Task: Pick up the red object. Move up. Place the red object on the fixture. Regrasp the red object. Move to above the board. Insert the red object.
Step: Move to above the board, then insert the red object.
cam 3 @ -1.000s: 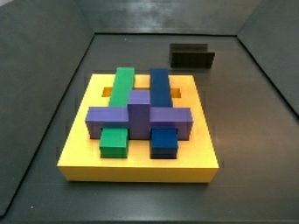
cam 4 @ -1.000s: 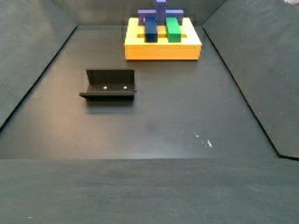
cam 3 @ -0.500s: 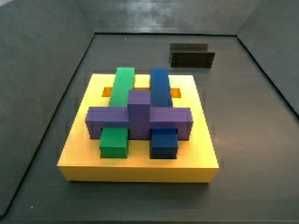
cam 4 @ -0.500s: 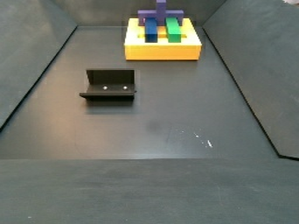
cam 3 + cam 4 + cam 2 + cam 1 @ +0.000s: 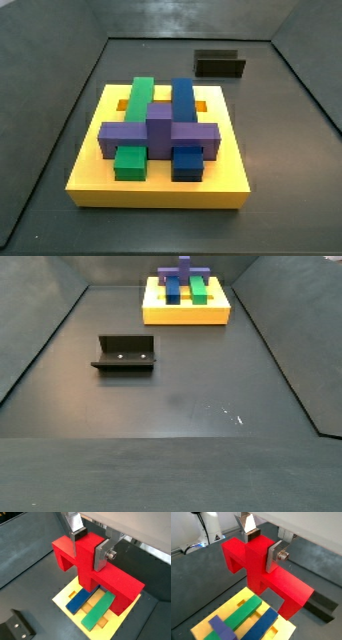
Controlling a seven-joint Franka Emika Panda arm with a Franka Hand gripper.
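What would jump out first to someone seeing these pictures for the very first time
The bright red object fills both wrist views, clamped at its centre stub between the silver fingers of the claw, hanging above the board. In both side views the yellow board with its green, blue and purple blocks stands out on the dark floor, with the fixture standing apart from it; the claw is out of sight there.

Dark floor [image 5: 187, 406] bears the board [image 5: 186, 314] and fixture [image 5: 124, 354] (well apart).

We see the gripper [image 5: 261, 544] above the board [image 5: 67, 598], its brushed metal fingers [image 5: 101, 554] clamped on the red object [image 5: 254, 562], smooth matt plastic; the board looks matt plastic too.
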